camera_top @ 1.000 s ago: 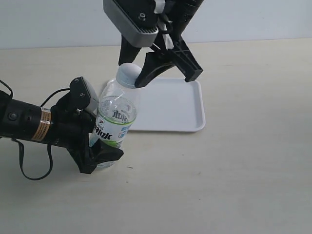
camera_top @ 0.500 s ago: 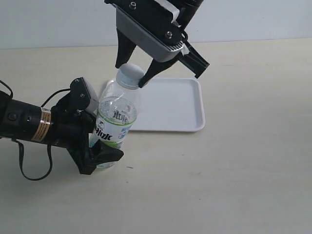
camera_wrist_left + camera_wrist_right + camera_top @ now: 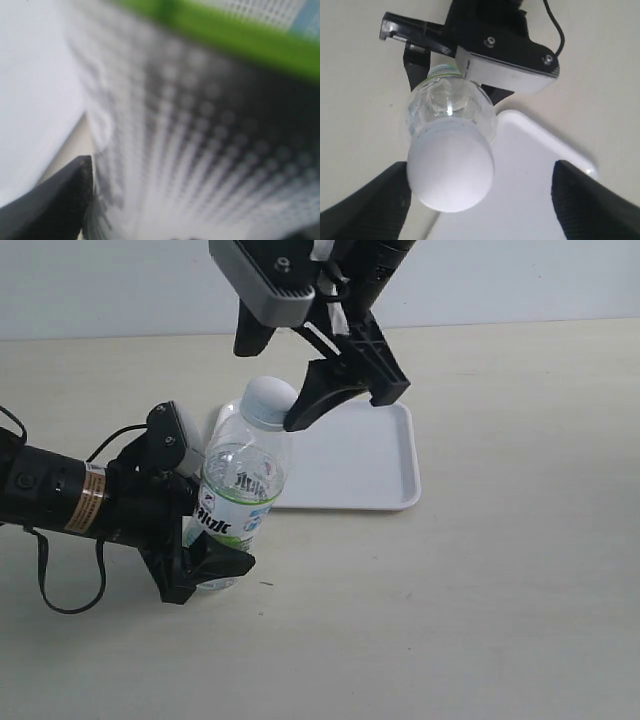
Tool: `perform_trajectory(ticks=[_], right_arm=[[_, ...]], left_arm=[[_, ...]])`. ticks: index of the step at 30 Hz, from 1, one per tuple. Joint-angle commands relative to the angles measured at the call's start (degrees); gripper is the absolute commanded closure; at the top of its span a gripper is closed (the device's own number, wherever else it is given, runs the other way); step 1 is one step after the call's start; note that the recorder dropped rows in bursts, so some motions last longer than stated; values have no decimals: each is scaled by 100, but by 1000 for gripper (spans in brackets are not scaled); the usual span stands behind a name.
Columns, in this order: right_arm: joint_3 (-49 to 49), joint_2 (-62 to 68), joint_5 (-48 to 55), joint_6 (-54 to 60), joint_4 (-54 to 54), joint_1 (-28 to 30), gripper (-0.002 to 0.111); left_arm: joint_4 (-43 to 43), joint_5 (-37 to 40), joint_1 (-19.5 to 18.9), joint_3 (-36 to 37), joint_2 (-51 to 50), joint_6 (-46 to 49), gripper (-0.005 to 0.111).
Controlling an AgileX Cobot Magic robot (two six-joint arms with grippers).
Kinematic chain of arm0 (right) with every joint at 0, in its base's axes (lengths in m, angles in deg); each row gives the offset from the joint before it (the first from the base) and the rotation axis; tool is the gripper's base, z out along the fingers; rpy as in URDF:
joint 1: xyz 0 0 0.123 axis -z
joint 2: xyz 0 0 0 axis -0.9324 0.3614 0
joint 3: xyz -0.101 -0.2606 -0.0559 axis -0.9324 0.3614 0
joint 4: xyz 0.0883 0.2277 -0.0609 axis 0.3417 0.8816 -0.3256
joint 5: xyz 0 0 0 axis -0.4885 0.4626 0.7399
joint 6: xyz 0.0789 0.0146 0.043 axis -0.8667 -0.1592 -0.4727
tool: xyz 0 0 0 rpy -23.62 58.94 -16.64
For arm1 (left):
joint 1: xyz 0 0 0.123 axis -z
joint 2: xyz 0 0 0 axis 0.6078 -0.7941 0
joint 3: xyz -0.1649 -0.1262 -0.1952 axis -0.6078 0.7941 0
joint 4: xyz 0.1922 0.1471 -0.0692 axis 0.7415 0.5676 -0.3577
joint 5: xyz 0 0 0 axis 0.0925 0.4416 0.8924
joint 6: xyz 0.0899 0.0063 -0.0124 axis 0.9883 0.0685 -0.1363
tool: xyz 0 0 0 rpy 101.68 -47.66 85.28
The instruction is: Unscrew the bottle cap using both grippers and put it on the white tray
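Clear, ribbed plastic forms the bottle (image 3: pixel 238 495), its rounded shoulders narrowing to a smooth, matte white cap (image 3: pixel 270 398) that is still on the neck. A white-and-green label with dark lettering wraps the middle. The bottle leans with its top towards the tray (image 3: pixel 370 455), a flat white plastic square with rounded corners and a low rim lying on the pale beige counter (image 3: pixel 500 590) just behind it. The cap is at the bottle's top, near the tray's left edge and well above the counter.

The left gripper (image 3: pixel 195 540), black with an orange-and-white band on its arm and a looping cable, has its fingers pinching the bottle low down, around the label's lower part. Its wrist view is filled by the blurred label, with one dark finger (image 3: pixel 55 200) at the edge.

The right gripper (image 3: pixel 272 382) hangs over the cap with its angular black fingers (image 3: pixel 592 200) spread wide. From its own camera the round cap sits between them, close against one finger and clear of the other.

Half a second ago the right wrist was turned the other way, both fingers reaching down on either side of the cap. Now it has rotated back, one finger sits higher and the other's tip is just beside the cap. The bottle leans slightly more than before. The left grip is unchanged.
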Motion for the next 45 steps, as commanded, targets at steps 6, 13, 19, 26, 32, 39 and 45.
perform_trajectory(ticks=[6,13,19,26,32,39,45], right_arm=[[-18,3,32,-3456,74,-8,34],[-18,3,32,-4723,74,-8,38],[-18,-7,32,-5517,85,-8,38],[-18,-7,32,-6013,85,-8,38],[-18,-7,32,-6501,74,-8,38],[-18,-7,32,-6598,74,-8,38],[-18,-7,32,-6688,-236,-8,42]], left_arm=[[-332,-439,29,-30,95,-93,107],[-331,-180,29,-30,95,-123,107],[-331,3,29,-30,95,-166,107],[-306,20,29,-30,95,-223,107],[-295,178,29,-30,95,-223,107],[-283,253,29,-30,95,-260,107],[-236,253,29,-30,95,-260,107]])
